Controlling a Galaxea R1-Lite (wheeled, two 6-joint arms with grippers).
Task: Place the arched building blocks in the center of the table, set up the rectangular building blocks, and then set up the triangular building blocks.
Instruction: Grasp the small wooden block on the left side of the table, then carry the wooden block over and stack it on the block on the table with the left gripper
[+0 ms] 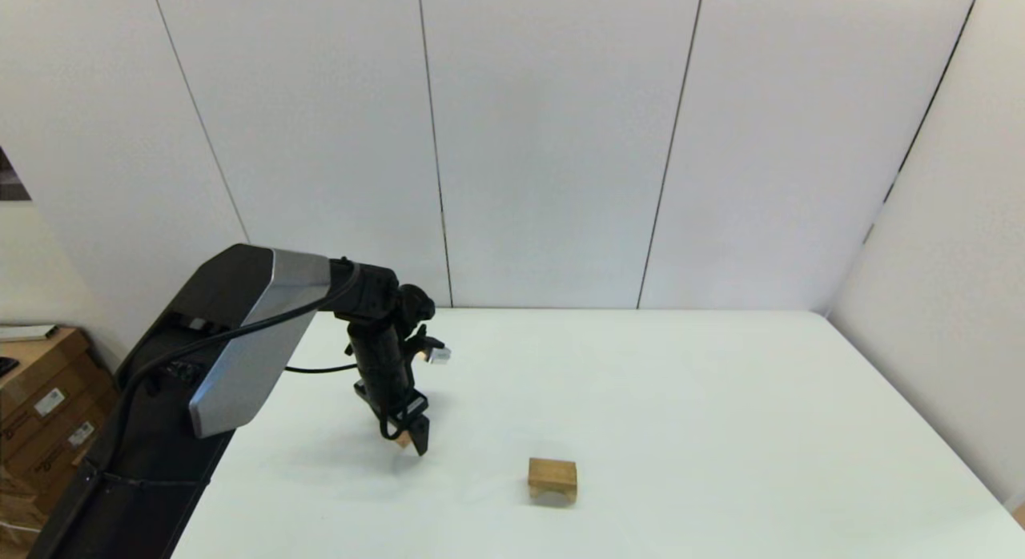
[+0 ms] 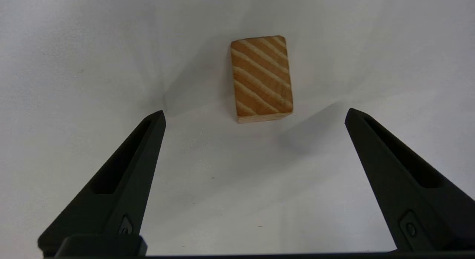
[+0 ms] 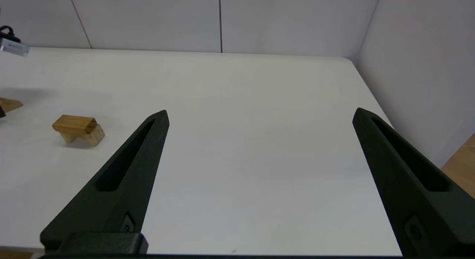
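The head view shows the left pincer (image 1: 408,437) reaching down over the left part of the white surface (image 1: 721,431), and only a small piece of light wood is visible at its tips. The left wrist view makes this clear: the triangular block (image 2: 261,79) lies flat on the surface, with striped grain on its top face, beyond the tips of the two fingers (image 2: 130,177). The fingers are spread wide and touch nothing; the block is apart from both of them.

The arched block (image 1: 552,479) stands on its two short legs near the middle of the surface, toward the front edge, to the right of the left pincer and well apart from it. In the right wrist view the arched block (image 3: 78,129) shows its curved cut-out, which the head view shows only faintly.

The right pincer (image 3: 259,114) does not appear in the head view. Its own camera shows its fingers spread wide, holding nothing, above the right side of the surface (image 3: 259,103).
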